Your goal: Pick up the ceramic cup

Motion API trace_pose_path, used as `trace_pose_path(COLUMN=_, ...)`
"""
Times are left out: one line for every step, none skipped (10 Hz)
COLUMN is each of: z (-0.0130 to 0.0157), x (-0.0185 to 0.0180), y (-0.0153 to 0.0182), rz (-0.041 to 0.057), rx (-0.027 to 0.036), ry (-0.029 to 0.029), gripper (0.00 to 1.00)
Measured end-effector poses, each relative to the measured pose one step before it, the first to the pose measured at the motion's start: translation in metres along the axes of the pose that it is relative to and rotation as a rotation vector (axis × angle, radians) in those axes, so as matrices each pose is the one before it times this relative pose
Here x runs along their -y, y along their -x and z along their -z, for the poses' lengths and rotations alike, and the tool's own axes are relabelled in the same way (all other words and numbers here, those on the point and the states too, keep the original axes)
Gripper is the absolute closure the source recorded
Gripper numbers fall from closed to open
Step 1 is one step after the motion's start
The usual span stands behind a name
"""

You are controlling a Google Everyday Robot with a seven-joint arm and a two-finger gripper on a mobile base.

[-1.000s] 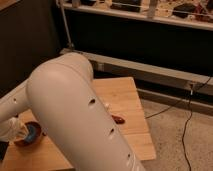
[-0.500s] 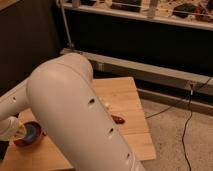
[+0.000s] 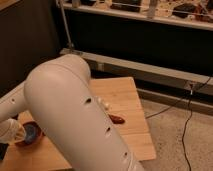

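The ceramic cup (image 3: 31, 132) is a small round blue cup at the lower left of the wooden table (image 3: 125, 100). A reddish-brown rim (image 3: 25, 144) shows under and around it; I cannot tell if that is a separate bowl. My gripper (image 3: 14, 132) is at the far lower left, right against the cup's left side and covering part of it. My thick white arm (image 3: 75, 115) runs across the middle of the view and hides much of the table.
A small reddish-brown object (image 3: 116, 119) lies on the table to the right of my arm. A dark shelf unit with a metal rail (image 3: 145, 67) stands behind the table. A black cable (image 3: 186, 125) runs over the speckled floor on the right.
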Motion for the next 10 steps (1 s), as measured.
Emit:
trace_pose_path(z=-0.00056, x=-0.00139, y=0.00067, rz=0.0039, rx=-0.00186, ry=0.00166, gripper=0.54)
trace_pose_path(z=-0.00057, x=-0.00142, y=0.00064, rz=0.00408, rx=-0.00202, ry=0.00136, gripper=0.47)
trace_pose_path(z=-0.00041, x=-0.00095, y=0.00054, rz=0.00268, rx=-0.0011, ry=0.00088, gripper=0.46)
trace_pose_path(z=-0.0004, x=-0.00135, y=0.00073, rz=0.00318, rx=-0.0016, ry=0.00167, gripper=0.46)
trace_pose_path(z=0.00008, x=-0.00056, y=0.00071, rz=0.00135, rx=0.00047, ry=0.00069, gripper=0.46)
trace_pose_path(z=-0.00031, x=-0.00094, y=0.0007, rz=0.00169, rx=-0.00044, ry=0.0014, gripper=0.46)
trace_pose_path(z=-0.0007, x=-0.00037, y=0.00071, rz=0.00076, rx=-0.00083, ry=0.00089, gripper=0.46)
trace_pose_path(z=-0.00058, x=-0.00015, y=0.00044, rz=0.00002, rx=-0.00068, ry=0.00074, gripper=0.46)
trace_pose_path(z=-0.00134, x=0.00044, y=0.0007, rz=-0.00172, rx=-0.00187, ry=0.00088, gripper=0.46)
trace_pose_path(z=-0.00093, x=0.00018, y=0.00081, rz=-0.00045, rx=-0.00078, ry=0.00057, gripper=0.46)
